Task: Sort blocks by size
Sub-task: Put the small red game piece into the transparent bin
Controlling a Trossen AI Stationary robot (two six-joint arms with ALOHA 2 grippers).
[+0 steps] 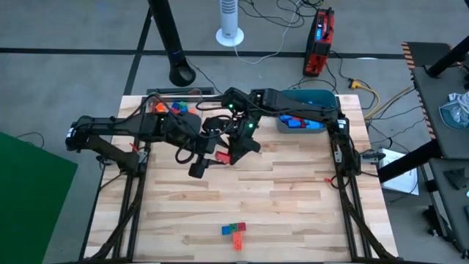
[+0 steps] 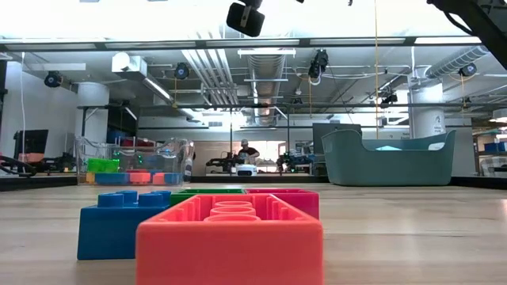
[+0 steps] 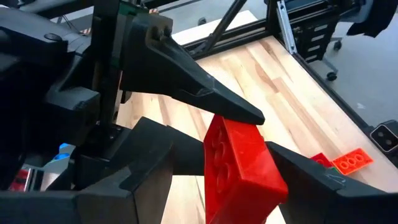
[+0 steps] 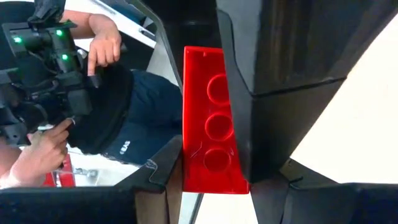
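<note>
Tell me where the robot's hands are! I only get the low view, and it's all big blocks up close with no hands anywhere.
Observer: Both are over the middle of the wooden table. The left gripper and the right gripper meet at one chunky red studded plastic brick. Each looks shut on it, like a hand-over.
Operator: Is anything inside the teal plastic tub? I can only see its side.
Observer: Yes. From above, several blue plastic blocks lie in the teal plastic tub.
</note>
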